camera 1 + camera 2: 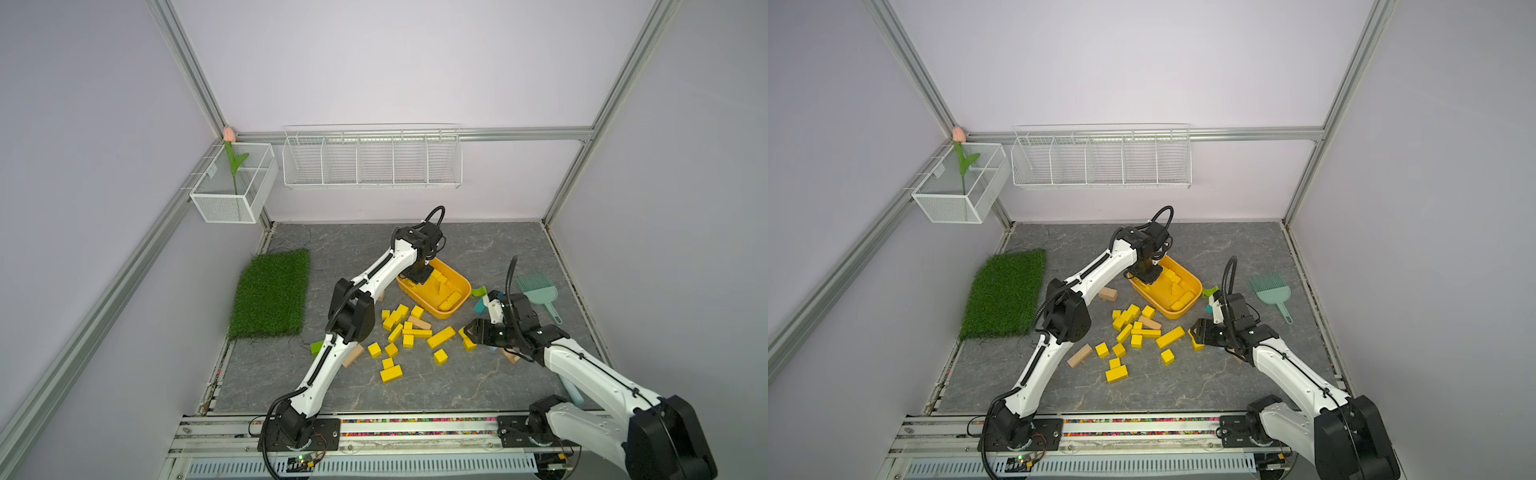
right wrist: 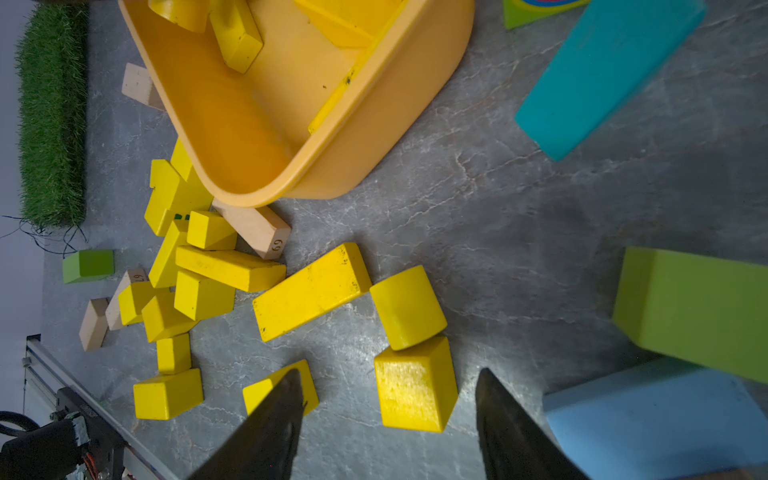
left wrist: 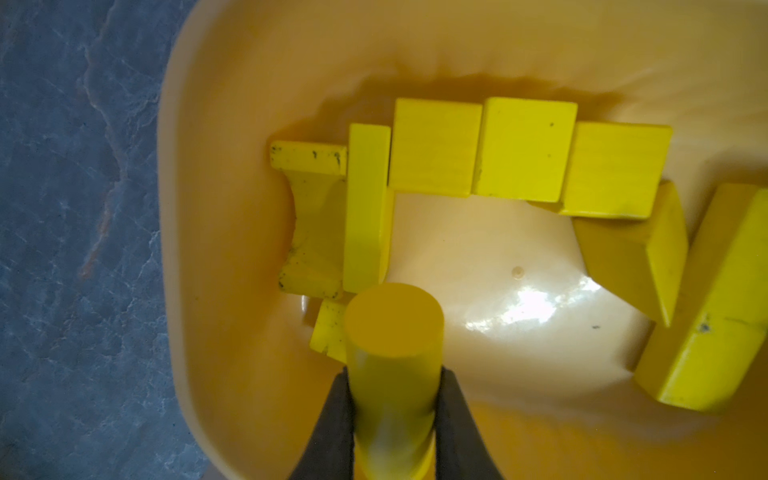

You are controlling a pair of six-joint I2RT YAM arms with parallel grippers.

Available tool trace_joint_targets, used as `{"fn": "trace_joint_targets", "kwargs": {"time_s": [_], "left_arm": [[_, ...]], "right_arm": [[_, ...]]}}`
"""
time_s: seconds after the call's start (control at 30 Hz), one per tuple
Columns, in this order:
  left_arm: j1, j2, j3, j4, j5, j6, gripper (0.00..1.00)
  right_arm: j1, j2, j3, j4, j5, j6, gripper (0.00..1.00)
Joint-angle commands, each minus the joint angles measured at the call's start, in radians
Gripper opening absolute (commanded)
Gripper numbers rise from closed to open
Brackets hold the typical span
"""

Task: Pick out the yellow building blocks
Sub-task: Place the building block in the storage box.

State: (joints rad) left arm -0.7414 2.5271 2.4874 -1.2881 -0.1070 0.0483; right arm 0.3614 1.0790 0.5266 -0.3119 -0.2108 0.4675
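Clamps a yellow cylinder [image 3: 392, 374] end-down in the left jaws, over the tub [image 1: 455, 309]. Holds the right jaws open, pointing to nine o'clock above the table [image 1: 478, 386] — a yellow cube [image 2: 415, 384] just ahead, other yellow building blocks [image 1: 405, 332] beyond.

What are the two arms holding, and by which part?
The left end effector clamps a yellow cylinder by its curved sides, over the yellow-orange tub. The right end effector is open and empty.

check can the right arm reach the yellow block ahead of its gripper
Probably yes: the right gripper is open and empty, and nothing lies between it and the yellow block. A round yellow block seems to touch its far side.
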Motion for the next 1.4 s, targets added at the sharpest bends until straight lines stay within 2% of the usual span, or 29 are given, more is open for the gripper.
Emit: {"fn": "trace_joint_targets", "kwargs": {"time_s": [0.0,0.43,0.53,0.8,1.03,1.13,1.23,1.37], "left_arm": [[-0.004,0.02,-0.001,0.001,0.028,0.056,0.16],[-0.006,0.058,0.028,0.019,0.05,0.075,0.21],[-0.006,0.071,0.054,0.015,0.058,0.064,0.31],[-0.006,0.062,0.085,0.02,-0.003,0.053,0.43],[-0.006,0.03,0.091,0.022,-0.049,0.022,0.43],[-0.006,-0.015,0.081,0.015,-0.09,-0.042,0.42],[-0.007,-0.097,0.007,0.005,-0.069,-0.095,0.4],[-0.017,-0.318,-0.298,0.133,-0.011,-0.159,0.39]], "right_arm": [[-0.007,-0.004,-0.022,0.021,-0.019,0.003,0.67],[-0.016,-0.008,-0.028,0.026,-0.03,0.005,0.67],[-0.018,-0.008,-0.029,0.028,-0.033,0.005,0.67],[-0.023,-0.008,-0.031,0.028,-0.038,0.005,0.68],[-0.024,-0.007,-0.028,0.022,-0.032,0.006,0.68],[-0.025,-0.005,-0.025,0.015,-0.028,0.007,0.68],[-0.025,-0.002,-0.024,0.01,-0.024,0.009,0.68],[-0.025,-0.001,-0.022,0.005,-0.019,0.015,0.68]]}}
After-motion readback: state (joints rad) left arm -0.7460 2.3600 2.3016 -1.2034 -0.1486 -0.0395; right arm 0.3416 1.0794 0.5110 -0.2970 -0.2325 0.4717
